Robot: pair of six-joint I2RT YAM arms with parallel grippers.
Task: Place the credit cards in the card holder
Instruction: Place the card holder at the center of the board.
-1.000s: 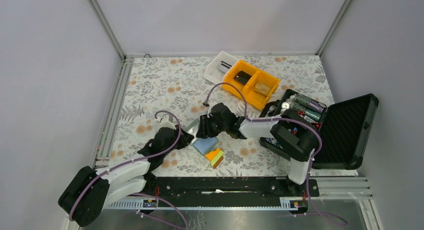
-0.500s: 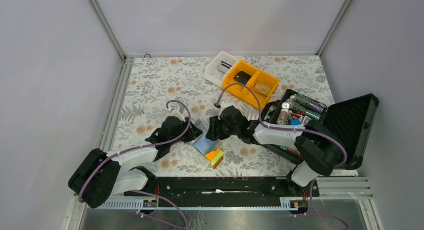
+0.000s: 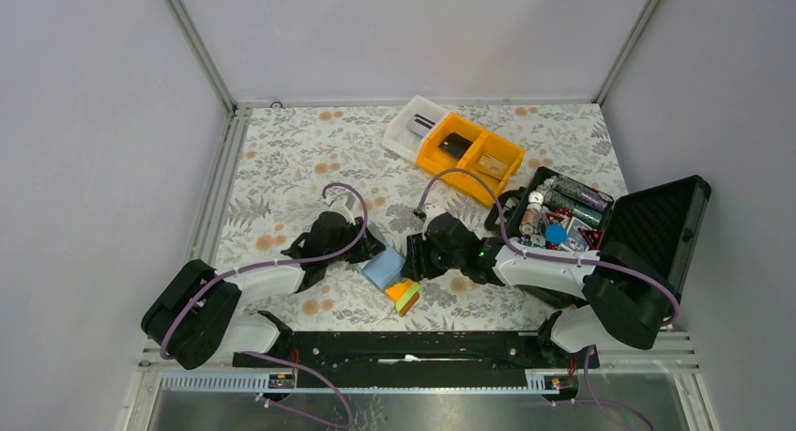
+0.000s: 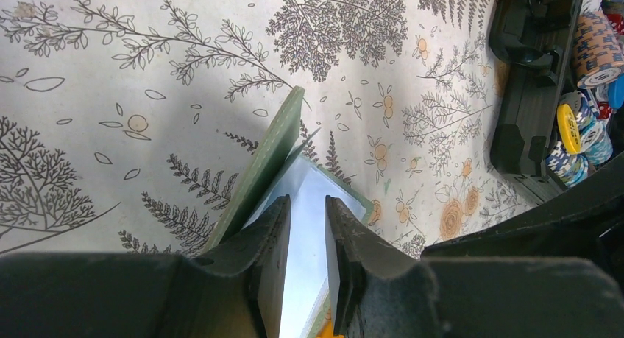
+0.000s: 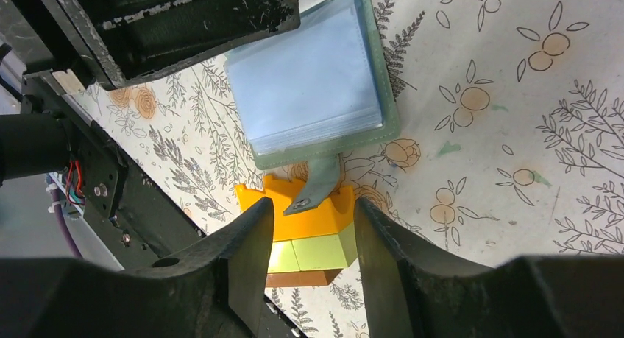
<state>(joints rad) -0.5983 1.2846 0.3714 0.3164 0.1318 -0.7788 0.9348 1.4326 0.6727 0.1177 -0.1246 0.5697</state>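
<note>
- Overhead: right gripper (image 3: 410,262) has pulled back off the holder (image 3: 383,269) to its right. Left gripper (image 3: 364,251) has moved in at its left. Cards (image 3: 457,146) lie in far bins (image 3: 427,161), none loaded.
- Left wrist: jaws nearly together over the blue panel, raised cover (image 4: 272,154) alongside; I cannot tell if they pinch.
- Right wrist: jaws spread, empty, above the wedge (image 5: 309,235), likely free to fetch a card.

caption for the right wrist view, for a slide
Right gripper open, framing the card holder strap atop the wedge block

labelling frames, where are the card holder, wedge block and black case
card holder (image 5: 305,80), right wrist view, blue inner panel
wedge block (image 5: 324,220), right wrist view, orange top
black case (image 3: 657,234), top view, foam lid
</note>
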